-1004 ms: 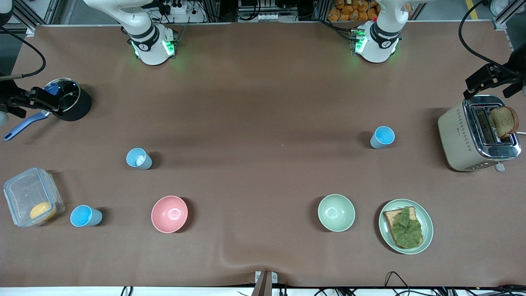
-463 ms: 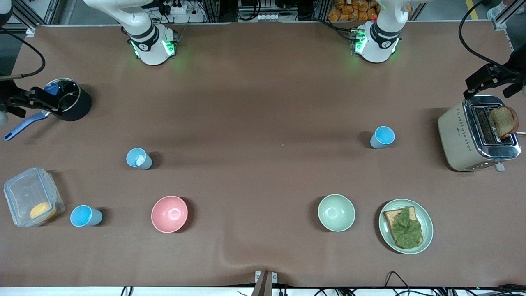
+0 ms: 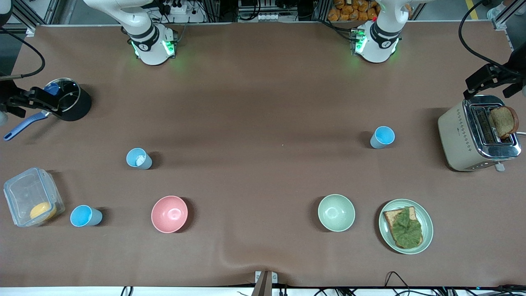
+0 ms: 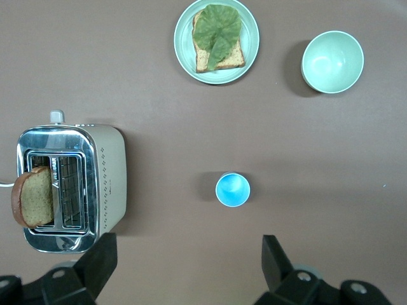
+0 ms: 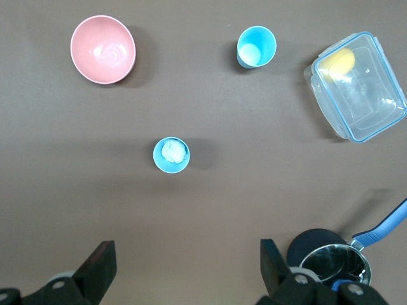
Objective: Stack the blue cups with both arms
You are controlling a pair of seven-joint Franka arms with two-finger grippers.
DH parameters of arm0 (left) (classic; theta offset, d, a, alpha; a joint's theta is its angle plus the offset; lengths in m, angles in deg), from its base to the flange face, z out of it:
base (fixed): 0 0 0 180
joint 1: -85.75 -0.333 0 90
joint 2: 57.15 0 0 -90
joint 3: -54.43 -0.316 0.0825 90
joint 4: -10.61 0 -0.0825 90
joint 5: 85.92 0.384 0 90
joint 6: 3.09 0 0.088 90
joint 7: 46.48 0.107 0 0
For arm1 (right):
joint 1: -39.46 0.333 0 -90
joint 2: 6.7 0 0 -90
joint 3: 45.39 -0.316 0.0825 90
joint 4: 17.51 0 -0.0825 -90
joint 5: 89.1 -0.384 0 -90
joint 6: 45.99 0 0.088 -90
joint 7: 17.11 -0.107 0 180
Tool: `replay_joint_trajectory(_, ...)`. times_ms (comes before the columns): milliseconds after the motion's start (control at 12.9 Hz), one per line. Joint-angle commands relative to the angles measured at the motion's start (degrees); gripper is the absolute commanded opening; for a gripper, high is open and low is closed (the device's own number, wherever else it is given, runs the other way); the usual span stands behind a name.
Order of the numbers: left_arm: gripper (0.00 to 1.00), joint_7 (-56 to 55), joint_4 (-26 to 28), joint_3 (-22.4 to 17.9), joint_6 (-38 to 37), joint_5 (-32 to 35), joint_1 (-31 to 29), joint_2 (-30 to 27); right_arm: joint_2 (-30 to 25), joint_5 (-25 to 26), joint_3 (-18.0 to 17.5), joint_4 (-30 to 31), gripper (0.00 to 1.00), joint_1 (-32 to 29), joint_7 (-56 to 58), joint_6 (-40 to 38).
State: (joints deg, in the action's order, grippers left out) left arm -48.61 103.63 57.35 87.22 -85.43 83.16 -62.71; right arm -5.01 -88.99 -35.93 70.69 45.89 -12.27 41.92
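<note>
Three blue cups stand upright and apart on the brown table. One cup (image 3: 382, 137) (image 4: 233, 189) is toward the left arm's end, beside the toaster. A cup with a white patch inside (image 3: 139, 158) (image 5: 172, 154) stands toward the right arm's end. The third cup (image 3: 85, 216) (image 5: 257, 46) is nearer the front camera, next to the clear box. My left gripper (image 4: 189, 254) hangs open and empty high over the table between toaster and cup. My right gripper (image 5: 187, 257) is open and empty high over the table beside the pot.
A pink bowl (image 3: 169, 213) and a pale green bowl (image 3: 336, 212) sit near the front edge. A plate with toast and lettuce (image 3: 427, 224), a toaster (image 3: 456, 135), a clear lidded box (image 3: 24, 193) and a black pot (image 3: 78, 107) line the table's ends.
</note>
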Motion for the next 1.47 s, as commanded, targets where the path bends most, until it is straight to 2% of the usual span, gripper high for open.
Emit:
replay_joint_trajectory(0, 1.00, 0.02, -0.83, 0.42, -0.93, -0.05, -0.57, -0.15, -0.29, 0.07, -0.14, 0.48, 1.00, -0.54, -0.44, -0.28)
replay_joint_trajectory(849, 1.00, 0.02, -0.83, 0.42, -0.93, 0.03, -0.57, -0.24, 1.73, 0.15, -0.14, 1.00, 1.00, -0.80, -0.27, -1.76)
replay_joint_trajectory(1158, 1.00, 0.11, -0.83, 0.42, -0.93, 0.04, -0.57, -0.24, 8.83, -0.11, -0.23, 3.46, 1.00, -3.61, 0.08, -1.69)
replay_joint_trajectory(1313, 1.00, 0.02, -0.83, 0.42, -0.93, -0.05, -0.57, -0.15, 12.44, -0.55, -0.23, 5.04, 1.00, -4.67, 1.05, 2.34)
replay_joint_trajectory(1390, 1.00, 0.02, -0.83, 0.42, -0.93, -0.05, -0.57, -0.15, 13.24, -0.98, -0.23, 7.84, 1.00, -4.68, 1.31, 5.75)
